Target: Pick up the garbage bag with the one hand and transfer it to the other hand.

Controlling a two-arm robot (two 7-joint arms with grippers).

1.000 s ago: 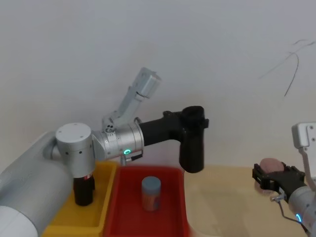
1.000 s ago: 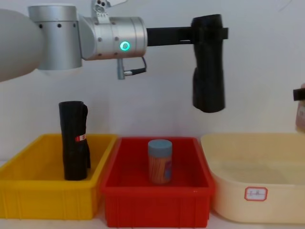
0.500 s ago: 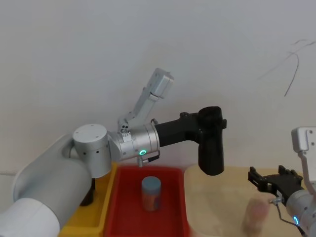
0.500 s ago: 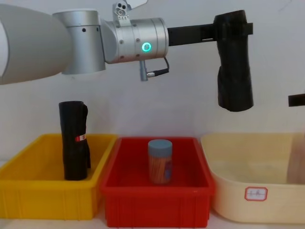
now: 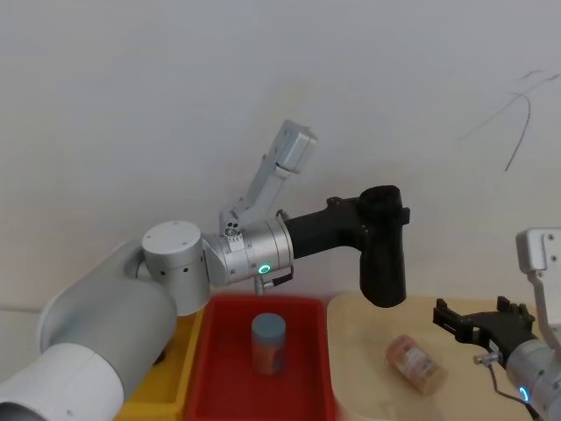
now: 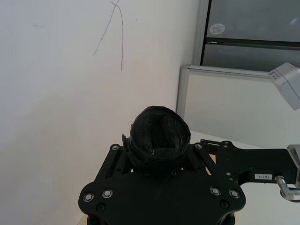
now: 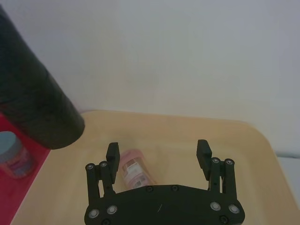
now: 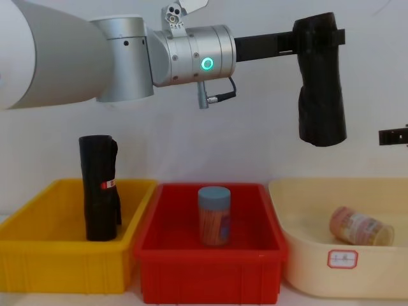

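Pickup done: tall matte-black garbage-bag roll (image 8: 320,83) aloft, clamped in green-lit left gripper (image 8: 319,38) fingers | Transfer pending: blue-lit right gripper (image 7: 157,152), fingers (image 7: 111,153) apart, near roll, not touching.

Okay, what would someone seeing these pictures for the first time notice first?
The tall black garbage bag roll, clamped near its top by the left tool, hangs high over the left side of the beige tub. Farther right, the right tool hovers open above that tub, where a pink jar lies on its side.
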